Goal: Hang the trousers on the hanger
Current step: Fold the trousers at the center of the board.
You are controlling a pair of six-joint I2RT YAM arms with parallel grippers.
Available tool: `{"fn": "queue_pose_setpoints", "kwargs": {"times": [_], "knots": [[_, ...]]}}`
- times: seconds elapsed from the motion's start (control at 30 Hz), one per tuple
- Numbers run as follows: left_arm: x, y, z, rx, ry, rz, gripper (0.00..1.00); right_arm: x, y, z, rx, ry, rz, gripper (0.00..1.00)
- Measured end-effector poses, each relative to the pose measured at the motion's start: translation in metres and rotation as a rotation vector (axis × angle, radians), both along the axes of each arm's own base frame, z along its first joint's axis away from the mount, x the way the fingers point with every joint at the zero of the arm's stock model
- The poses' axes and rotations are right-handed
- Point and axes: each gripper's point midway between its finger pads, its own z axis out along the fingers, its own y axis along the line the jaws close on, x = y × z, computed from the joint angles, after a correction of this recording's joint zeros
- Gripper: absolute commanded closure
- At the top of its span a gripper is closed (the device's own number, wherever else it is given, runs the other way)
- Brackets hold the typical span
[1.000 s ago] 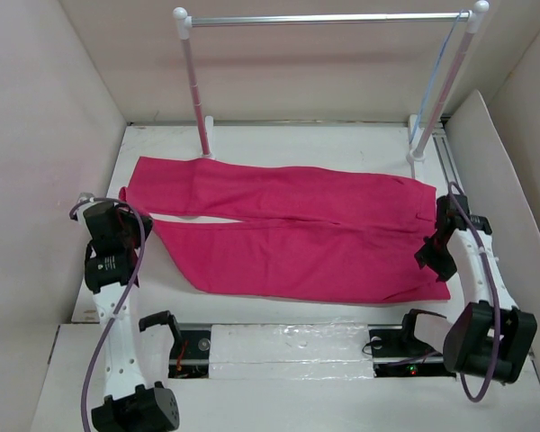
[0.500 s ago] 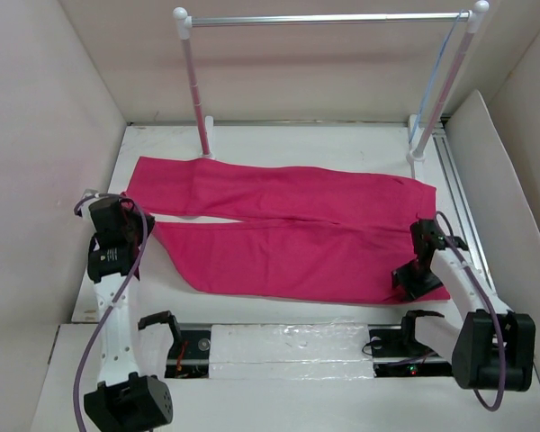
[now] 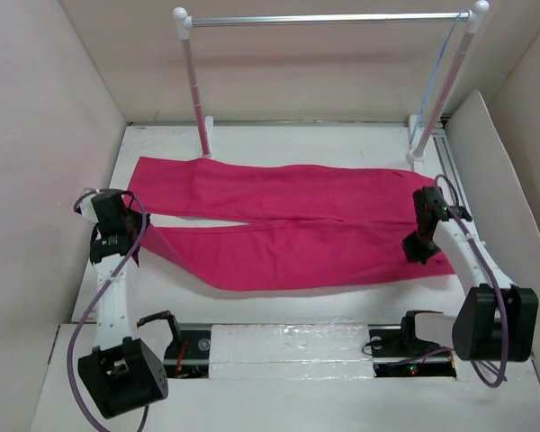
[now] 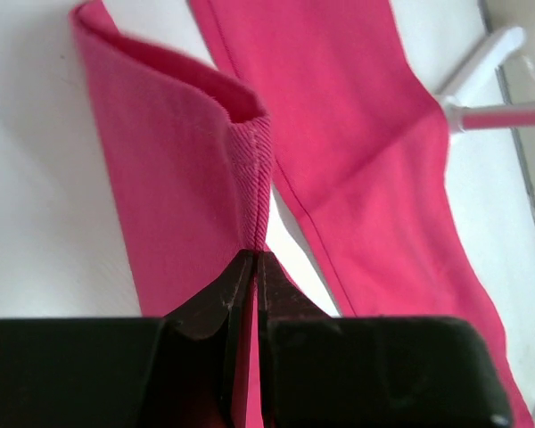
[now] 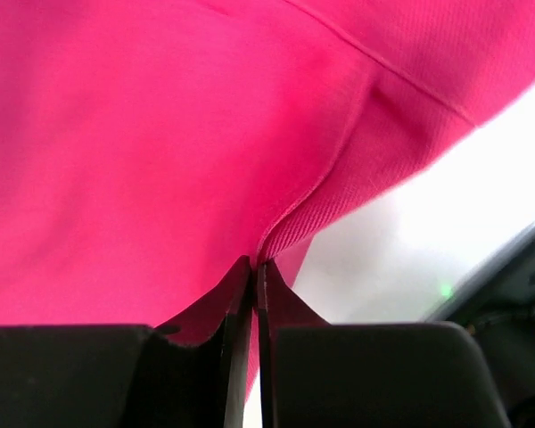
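My left fingers [image 4: 209,312] are pinched fully together on the hem of the near leg of the trousers [image 3: 288,225], the cuff standing up in a fold just ahead of the tips; from there the magenta cloth runs its long axis left to right across the tabletop [image 3: 297,144], both legs side by side, the far leg lying flat; at the other end my right fingers [image 5: 285,321] are clamped on the waistband corner, almost closed with only cloth between them; the hanger [image 3: 438,76] hangs beyond, at the right end of the rack [image 3: 324,18], so I judge my right arm the nearer one, and the cloth must travel back and rightward.
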Motion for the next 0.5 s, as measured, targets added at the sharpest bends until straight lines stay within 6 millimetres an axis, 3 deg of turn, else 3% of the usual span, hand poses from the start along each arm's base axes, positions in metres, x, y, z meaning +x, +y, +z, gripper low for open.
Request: {"fn": "queue_pose_setpoints", "kwargs": {"times": [0.03, 0.1, 0.17, 0.27, 0.37, 0.43, 0.5], "knots": [[0.002, 0.003, -0.004, 0.001, 0.012, 0.008, 1.00, 0.015, -0.005, 0.012, -0.027, -0.024, 0.031, 0.87], [0.004, 0.007, -0.012, 0.001, 0.037, 0.021, 1.00, 0.039, -0.010, 0.023, -0.055, -0.042, 0.085, 0.67], [0.005, 0.009, -0.020, 0.002, 0.065, 0.031, 1.00, 0.062, -0.013, 0.024, -0.070, -0.020, 0.155, 0.32], [0.005, 0.013, -0.027, 0.010, 0.093, 0.044, 1.00, 0.087, -0.013, 0.007, -0.085, 0.061, 0.258, 0.25], [0.004, 0.016, -0.025, 0.022, 0.096, 0.057, 1.00, 0.089, -0.008, 0.000, -0.086, 0.062, 0.326, 0.23], [0.005, 0.016, -0.024, 0.022, 0.094, 0.057, 1.00, 0.081, -0.015, 0.015, -0.070, -0.023, 0.310, 0.22], [0.006, 0.016, -0.022, 0.019, 0.089, 0.052, 1.00, 0.070, -0.039, 0.040, -0.080, -0.144, 0.220, 0.20]]}}
